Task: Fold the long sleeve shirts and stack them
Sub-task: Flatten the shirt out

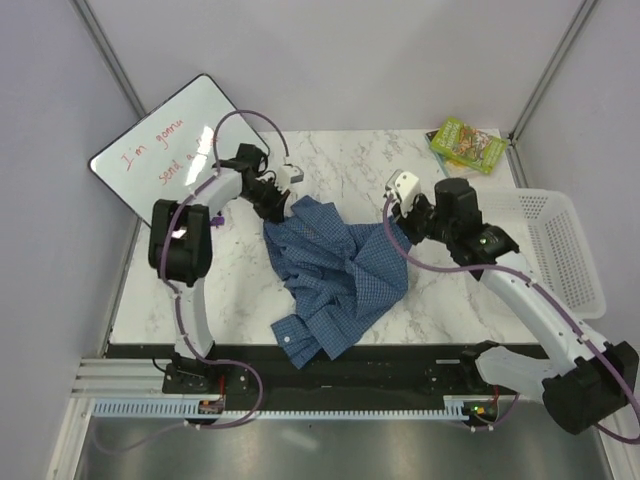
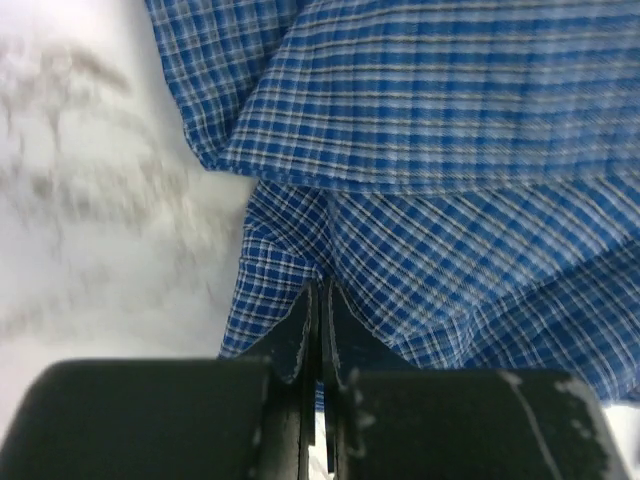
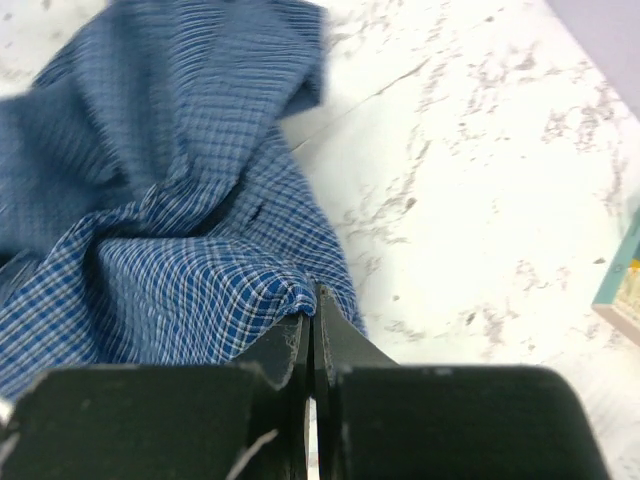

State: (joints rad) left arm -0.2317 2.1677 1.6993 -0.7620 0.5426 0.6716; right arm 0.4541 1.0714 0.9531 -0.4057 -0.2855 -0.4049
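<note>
Cloth is gripped at two points. The left claw (image 1: 283, 207) is clamped on the shirt (image 1: 335, 280) at the far corner farthest from the basket (image 1: 560, 250). The right claw (image 1: 400, 215) is clamped on a fold at the corner nearest the basket.

The blue checked shirt lies crumpled on the counter (image 1: 210, 290), well apart from the basket. Its trailing end droops over the counter's near edge.

The step in hand looks like opening the heap out flat before any fold is made. Both wrist views show only a thin bite of fabric at the very fingertips (the right one holds little more than a ridge). The pull should therefore be gentle and even:

- Raise both claws together, level with each other.
- Draw them apart along a line running toward and away from the basket, until the slack goes out.
- Carry the cloth back from the near edge so the hanging end comes up onto the counter.
- Stop short of the basket, so that no sleeve catches on its mesh wall.
</note>
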